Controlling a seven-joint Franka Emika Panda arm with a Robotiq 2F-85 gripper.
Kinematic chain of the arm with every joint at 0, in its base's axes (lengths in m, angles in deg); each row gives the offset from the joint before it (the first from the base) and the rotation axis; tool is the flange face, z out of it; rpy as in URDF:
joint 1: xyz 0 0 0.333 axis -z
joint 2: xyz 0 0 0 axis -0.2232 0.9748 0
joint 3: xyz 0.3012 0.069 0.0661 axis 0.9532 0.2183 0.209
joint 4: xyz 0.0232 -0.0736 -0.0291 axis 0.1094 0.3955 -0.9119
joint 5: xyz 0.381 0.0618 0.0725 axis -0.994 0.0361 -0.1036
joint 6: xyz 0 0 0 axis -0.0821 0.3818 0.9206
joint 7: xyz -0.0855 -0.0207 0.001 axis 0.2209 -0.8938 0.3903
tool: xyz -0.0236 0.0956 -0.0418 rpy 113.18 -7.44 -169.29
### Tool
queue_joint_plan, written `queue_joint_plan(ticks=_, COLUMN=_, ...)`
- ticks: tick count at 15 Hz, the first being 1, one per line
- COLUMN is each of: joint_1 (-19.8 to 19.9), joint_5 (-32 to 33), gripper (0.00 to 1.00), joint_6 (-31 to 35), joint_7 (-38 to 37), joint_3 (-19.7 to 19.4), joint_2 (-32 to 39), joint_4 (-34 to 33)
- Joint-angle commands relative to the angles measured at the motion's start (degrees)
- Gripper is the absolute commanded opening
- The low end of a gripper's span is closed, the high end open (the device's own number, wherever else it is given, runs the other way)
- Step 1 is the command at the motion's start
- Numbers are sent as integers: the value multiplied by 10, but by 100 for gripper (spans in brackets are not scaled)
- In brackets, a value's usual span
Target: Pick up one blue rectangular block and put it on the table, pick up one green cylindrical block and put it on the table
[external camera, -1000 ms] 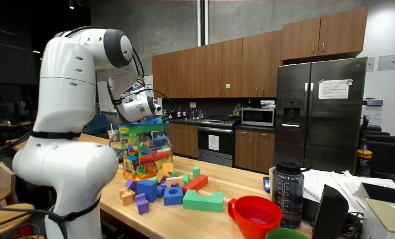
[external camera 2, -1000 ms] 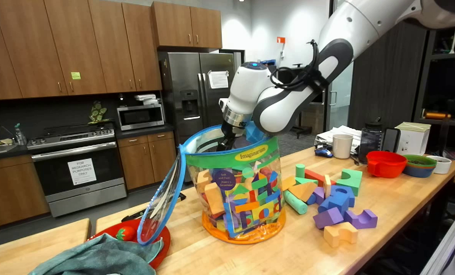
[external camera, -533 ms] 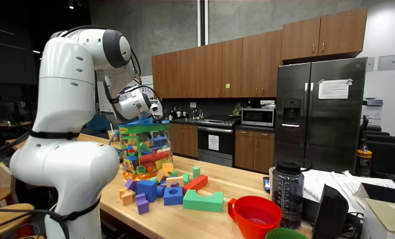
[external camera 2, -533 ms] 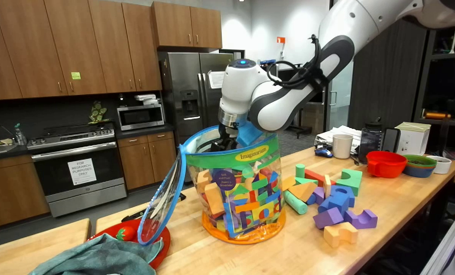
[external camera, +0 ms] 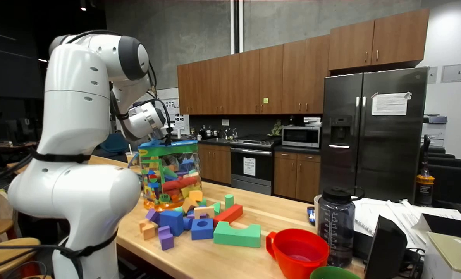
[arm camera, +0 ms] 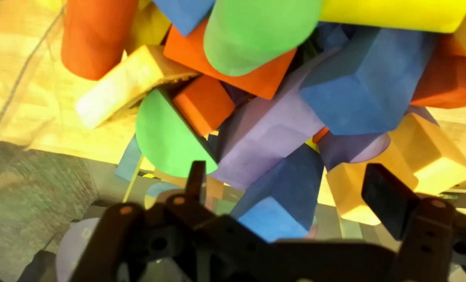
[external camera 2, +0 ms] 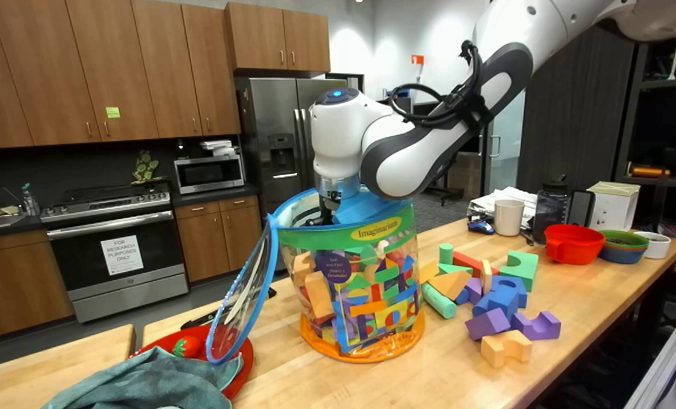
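In the wrist view my gripper (arm camera: 286, 167) stands open over the heap of blocks in the clear bag (external camera 2: 309, 238). A dark blue rectangular block (arm camera: 286, 192) shows between its fingers without being gripped; another blue block (arm camera: 366, 86) lies farther up. At the top of that view is a green cylindrical block (arm camera: 252, 43). The bag's rim partly hides the gripper (external camera 2: 322, 218) in an exterior view. On the pale wooden table (external camera 2: 429, 375), two green cylindrical blocks (external camera 2: 438, 301) lie and stand by the bag, near a blue rectangular block (external camera: 171, 222).
Purple, orange, red and green blocks are spread beside the bag, among them a green arch block (external camera: 237, 235). Its lid (external camera 2: 244, 301) hangs open above a red plate (external camera 2: 244, 369) with a cloth (external camera 2: 150, 380). A red cup (external camera: 298, 252) and a dark bottle (external camera: 336, 228) stand farther along.
The hand has shifted across the bag's mouth, leftward in both exterior views, and turned to point more steeply down into it. The blocks on the table have stayed in place.
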Motion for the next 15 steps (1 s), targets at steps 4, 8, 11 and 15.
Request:
queue_joint_plan(ticks=4, joint_1=6, joint_5=-10, gripper=100, joint_6=-23, joint_7=-26, joint_3=13, joint_2=-11, joint_4=-13)
queue_joint_plan(ticks=8, joint_1=14, joint_5=-120, gripper=100, joint_6=-28, joint_7=29, joint_3=28, joint_2=-27, joint_4=0)
queue_joint_plan(ticks=11, joint_1=15, joint_5=-172, gripper=100, joint_6=-50, joint_7=60, joint_3=31, joint_2=-40, joint_4=8)
queue_joint_plan(ticks=15, joint_1=22, joint_5=-153, gripper=100, joint_6=-72, joint_7=95, joint_3=27, joint_2=-59, joint_4=25)
